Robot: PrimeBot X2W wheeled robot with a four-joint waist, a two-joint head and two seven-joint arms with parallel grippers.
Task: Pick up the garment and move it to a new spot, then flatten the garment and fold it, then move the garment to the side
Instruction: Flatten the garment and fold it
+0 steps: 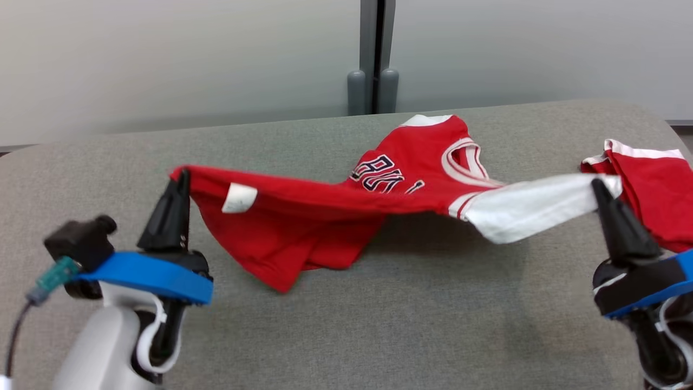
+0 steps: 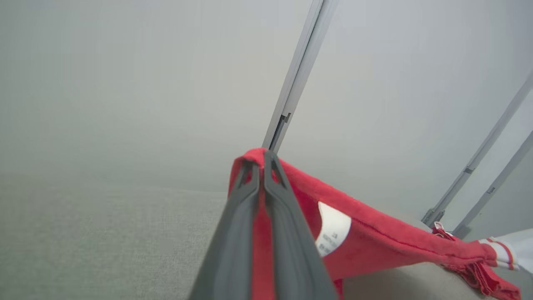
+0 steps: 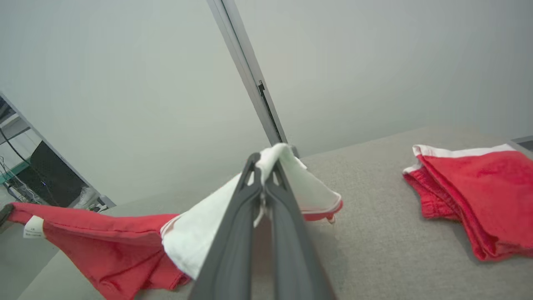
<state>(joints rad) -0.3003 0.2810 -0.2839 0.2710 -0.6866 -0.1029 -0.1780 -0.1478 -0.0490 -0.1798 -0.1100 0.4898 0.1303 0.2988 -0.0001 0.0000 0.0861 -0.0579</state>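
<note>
The garment (image 1: 325, 200) is a red jersey with white sleeves and dark lettering, stretched between both grippers above the grey table, its far part resting on the cloth. My left gripper (image 1: 183, 176) is shut on the red hem corner beside a white label (image 1: 239, 197); the left wrist view shows the red fabric (image 2: 374, 241) pinched between the closed fingers (image 2: 233, 233). My right gripper (image 1: 598, 187) is shut on the white sleeve (image 1: 530, 208); in the right wrist view the white sleeve (image 3: 200, 233) wraps the closed fingertips of the right gripper (image 3: 264, 160).
A second red and white garment (image 1: 649, 189) lies folded at the table's right edge, also as a folded red garment (image 3: 470, 196) in the right wrist view. The grey padded table (image 1: 379, 325) has free room in front. A wall with a grey post (image 1: 373, 54) stands behind.
</note>
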